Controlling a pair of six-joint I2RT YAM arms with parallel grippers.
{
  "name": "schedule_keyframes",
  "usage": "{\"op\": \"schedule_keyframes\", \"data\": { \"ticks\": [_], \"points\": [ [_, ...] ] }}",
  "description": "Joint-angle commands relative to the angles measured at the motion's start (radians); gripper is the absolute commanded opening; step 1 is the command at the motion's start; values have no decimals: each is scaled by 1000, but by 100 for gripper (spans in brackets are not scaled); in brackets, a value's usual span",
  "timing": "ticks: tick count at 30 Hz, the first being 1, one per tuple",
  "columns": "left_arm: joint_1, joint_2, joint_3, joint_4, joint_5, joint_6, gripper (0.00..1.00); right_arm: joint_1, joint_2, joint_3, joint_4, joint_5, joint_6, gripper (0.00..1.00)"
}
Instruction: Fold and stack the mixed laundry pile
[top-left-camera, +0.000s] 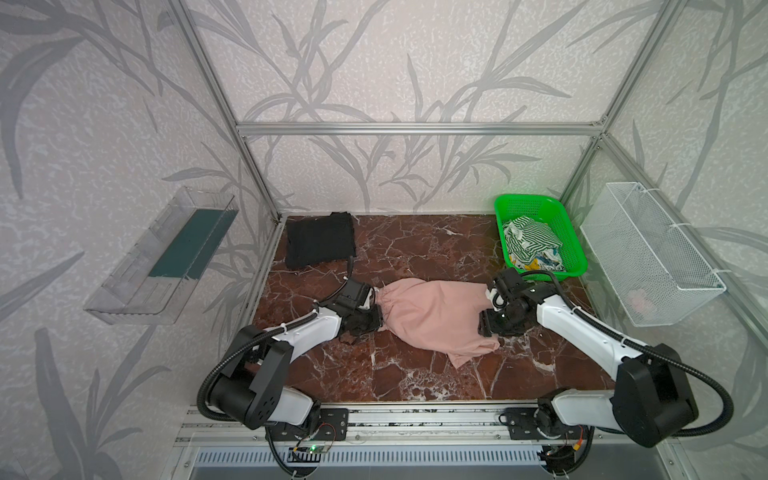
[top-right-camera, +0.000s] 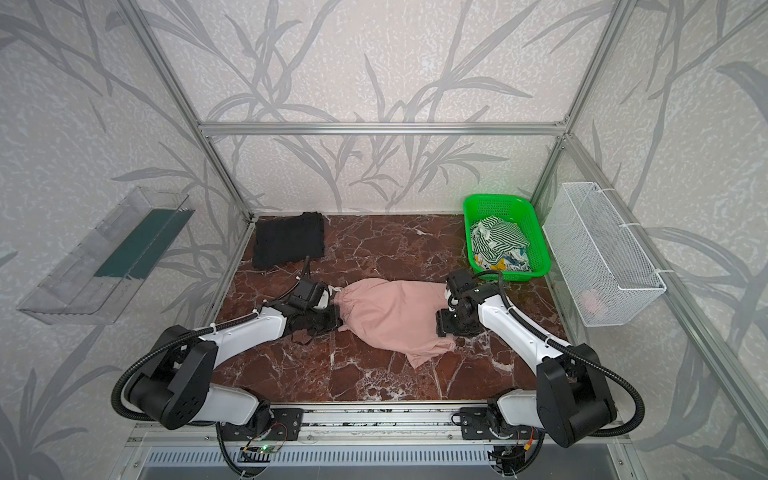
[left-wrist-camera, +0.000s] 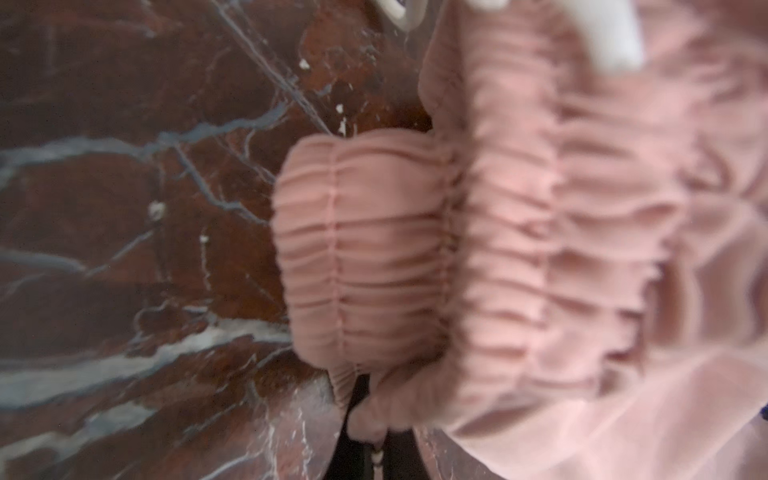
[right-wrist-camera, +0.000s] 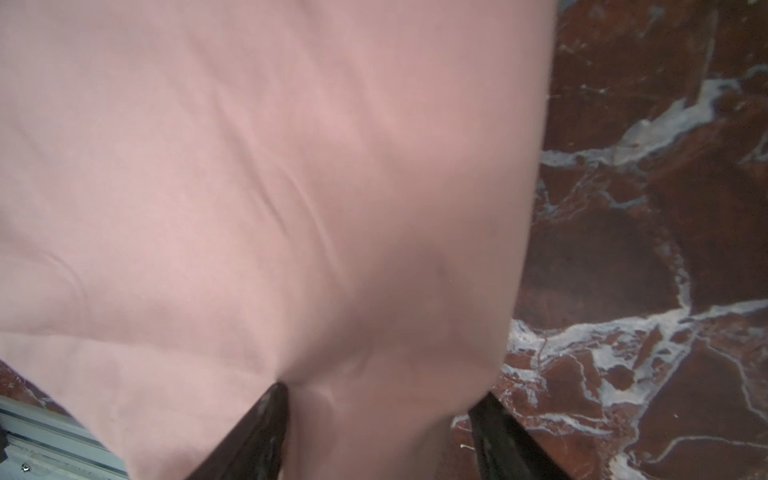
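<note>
The dusty-pink drawstring shorts (top-left-camera: 432, 316) (top-right-camera: 399, 316) lie spread on the marble table between my two arms. My left gripper (top-left-camera: 376, 318) (left-wrist-camera: 376, 453) is shut on the gathered waistband (left-wrist-camera: 361, 249) at the shorts' left end. My right gripper (top-left-camera: 490, 322) (right-wrist-camera: 384, 392) is at the shorts' right end. Its black fingers (right-wrist-camera: 270, 428) stand wide apart with pink cloth (right-wrist-camera: 249, 187) lying between them. A folded black T-shirt (top-left-camera: 320, 241) (top-right-camera: 289, 241) rests at the back left. The green-and-white striped cloth (top-left-camera: 530, 239) and a small multicoloured piece (top-left-camera: 540, 262) lie crumpled in the basket.
A bright green plastic basket (top-left-camera: 536, 200) stands at the back right of the table (top-left-camera: 415, 374). On the right wall hangs a white wire mesh basket (top-left-camera: 648, 249), and on the left wall a clear plastic tray (top-left-camera: 162, 257). Aluminium frame posts stand at the corners.
</note>
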Motion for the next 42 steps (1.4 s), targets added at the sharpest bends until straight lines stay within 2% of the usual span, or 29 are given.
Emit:
{"op": "schedule_keyframes", "data": {
  "ticks": [1, 4, 8, 10, 11, 15, 17, 20, 26, 32, 37, 42],
  "points": [
    [-4, -70, 76, -227, -98, 8, 0, -3, -52, -21, -36, 27, 40, 70],
    [-3, -112, 125, -319, -109, 18, 0, -3, -77, -47, -18, 1, 64, 70],
    [-4, -139, 164, -390, -96, 24, 0, -2, -83, -93, 97, -185, 91, 67],
    [-4, -145, 182, -409, -80, 29, 0, -2, -68, -104, 153, -253, 104, 57],
    [-3, -149, 195, -418, -72, 32, 0, -2, -58, -97, 167, -271, 104, 49],
    [-3, -164, 298, -488, -75, 63, 0, -2, -51, -6, 122, -223, 55, 16],
    [-2, -175, 375, -526, -109, 87, 0, -2, -58, 73, 61, -149, 11, 8],
    [6, -183, 518, -579, -157, 131, 0, -2, -64, 215, -35, -11, -63, 0],
    [47, -107, 841, -711, -198, 221, 0, -2, -49, 523, -118, 148, -211, 0],
    [89, -72, 1042, -744, -202, 268, 0, -2, -15, 776, -169, 225, -334, 0],
    [103, -64, 1177, -826, -200, 301, 0, -2, -36, 906, -247, 216, -395, 0],
    [109, -109, 1212, -896, -177, 309, 0, -2, -121, 944, -296, 120, -454, 0]
  ]
}}
